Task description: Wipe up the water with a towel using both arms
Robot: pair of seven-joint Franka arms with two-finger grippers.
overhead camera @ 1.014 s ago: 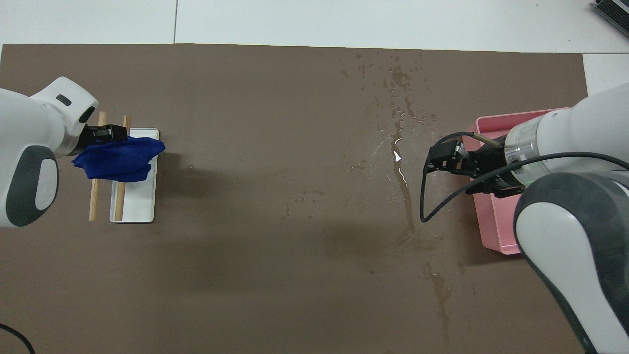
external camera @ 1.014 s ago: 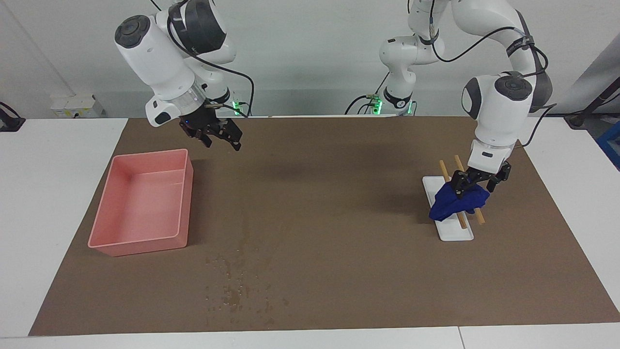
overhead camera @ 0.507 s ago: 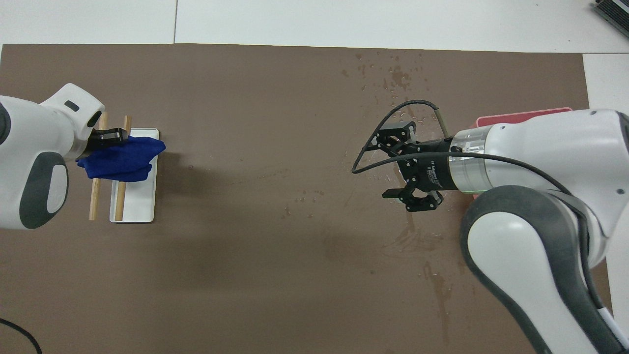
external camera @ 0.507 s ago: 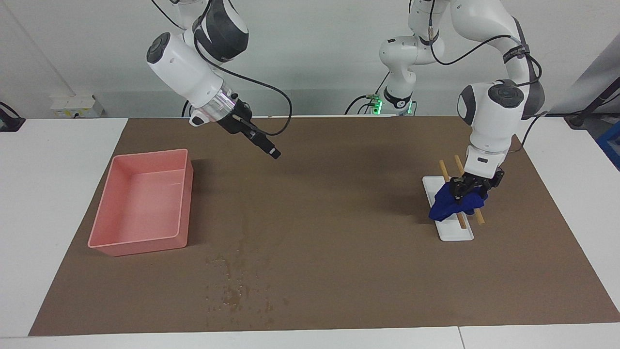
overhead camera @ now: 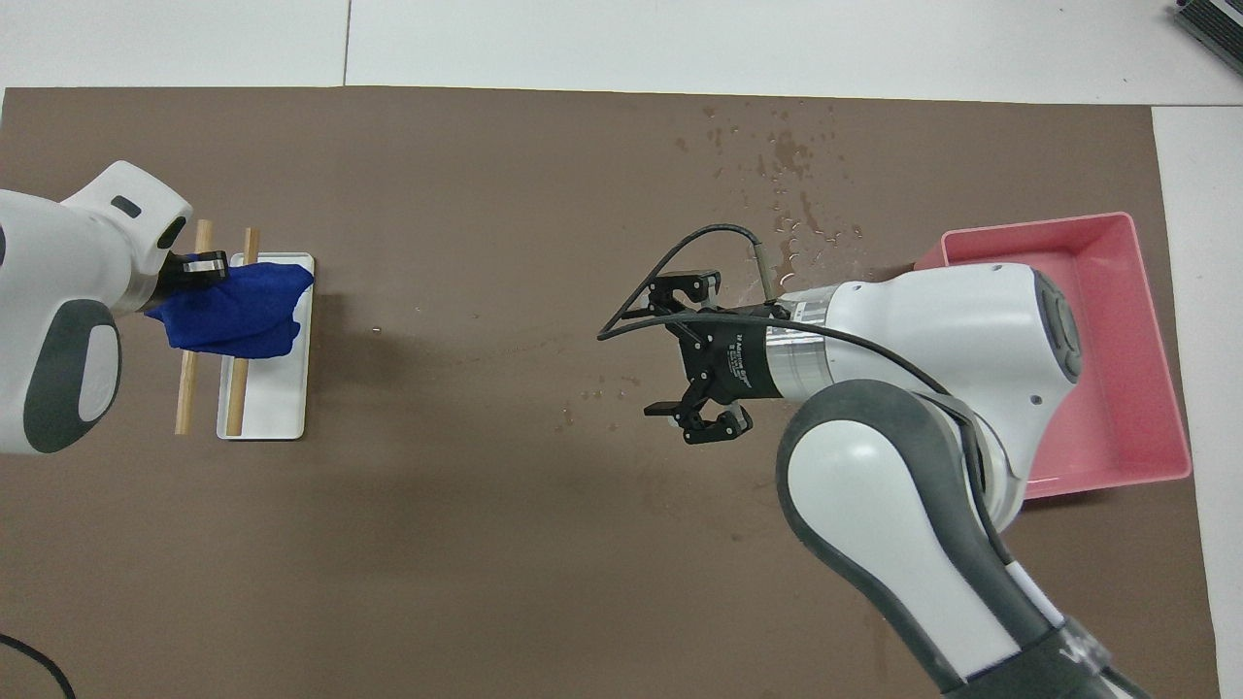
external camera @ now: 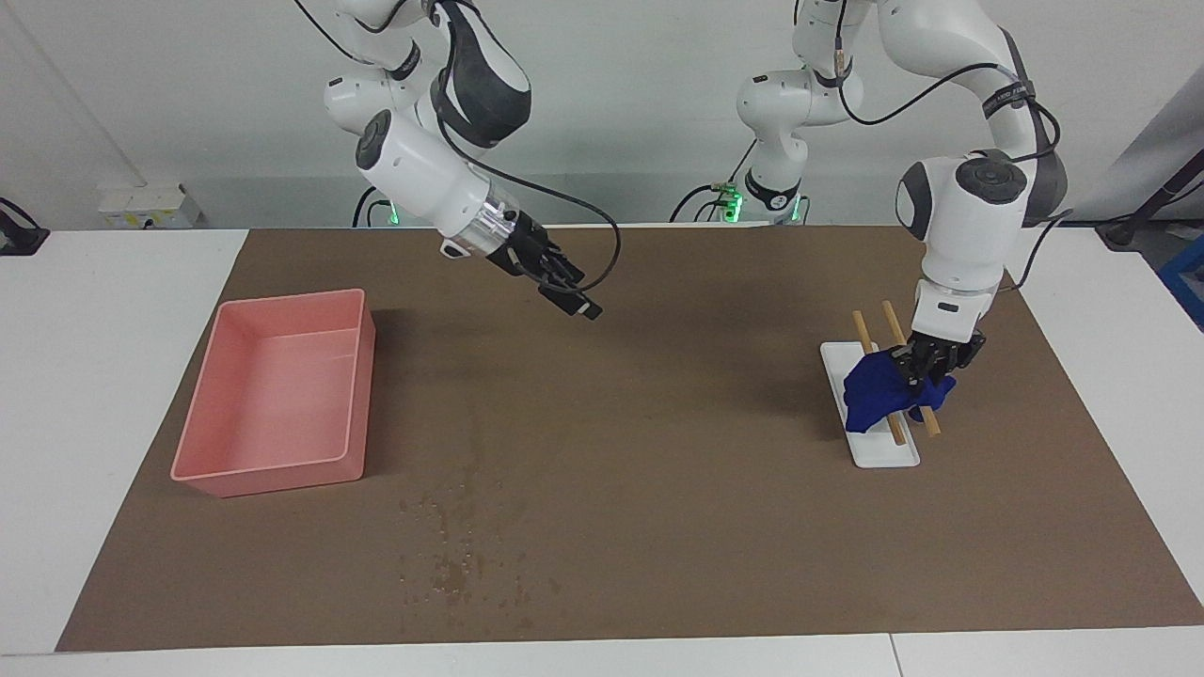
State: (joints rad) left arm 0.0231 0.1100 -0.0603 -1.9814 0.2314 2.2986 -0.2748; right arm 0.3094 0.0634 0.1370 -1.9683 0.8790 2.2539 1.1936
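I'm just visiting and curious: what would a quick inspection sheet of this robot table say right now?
Surface: brown mat on a white table.
Job's things: water specks on the mat; blue towel over the rack's rods.
Clutter: pink tray; white rack with wooden rods.
Hands: left hand shut on the towel; right hand open, raised over the mat.
Cables: black cable looping by the right hand.
Surroundings: pale wall, socket box.
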